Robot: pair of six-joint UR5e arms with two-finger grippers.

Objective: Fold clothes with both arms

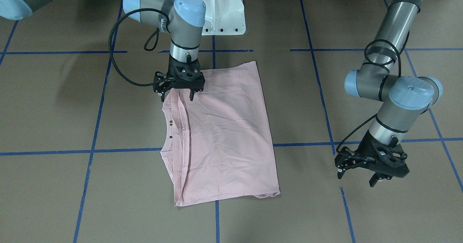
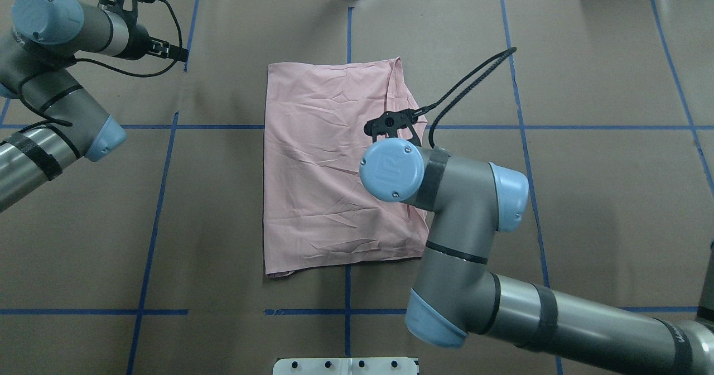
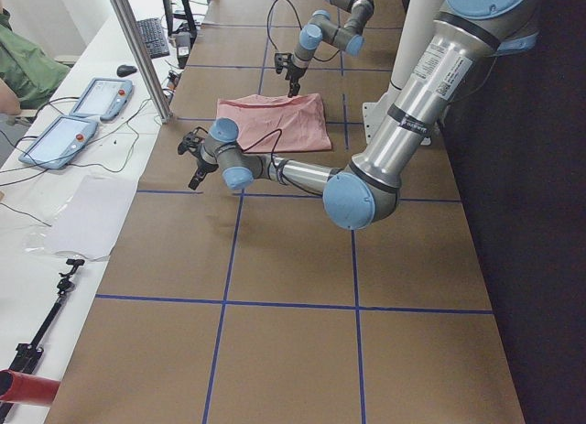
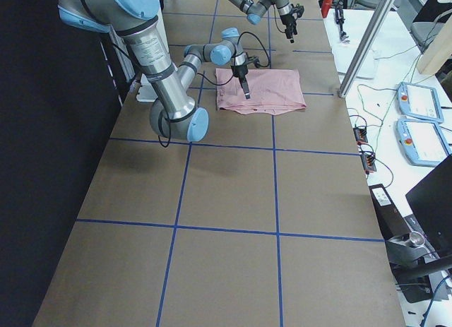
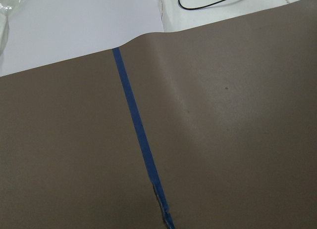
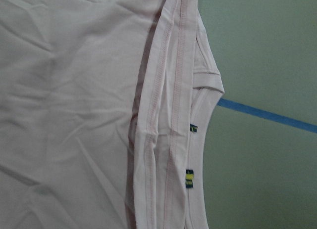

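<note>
Brown paper-covered table [image 1: 54, 109] with a grid of blue tape lines [image 1: 43, 152]; white pedestal base [image 1: 220, 11] at 12 o'clock in the front-facing view. The pale pink T-shirt [image 1: 224, 134] lies flat at table centre, folded into a rough rectangle and wrinkled, only plain cloth showing. In the front-facing view its stacked hem and collar edges run along the 9 o'clock side. The right gripper [image 1: 177, 97] points straight down at the shirt's 11 o'clock corner in that view, which is about 5 o'clock on the shirt [image 2: 329, 168] overhead. Its fingers are spread with nothing between them: one tip sits at the cloth edge, the other over the cloth. Can't tell if either tip touches. The right wrist view shows layered stitched edges with two small yellow-and-dark tags [image 6: 189, 177], bare paper at 3 o'clock. The left gripper [image 1: 358, 176] is released too, fingers apart, holding nothing. It hangs over bare paper at about 4 o'clock from the shirt in the front-facing view, well apart from it. The left wrist view shows only paper, one tape line, and a white surface past the paper's edge at 12 o'clock. Two teach pendants [image 3: 101, 99] lie on the white side bench.
</note>
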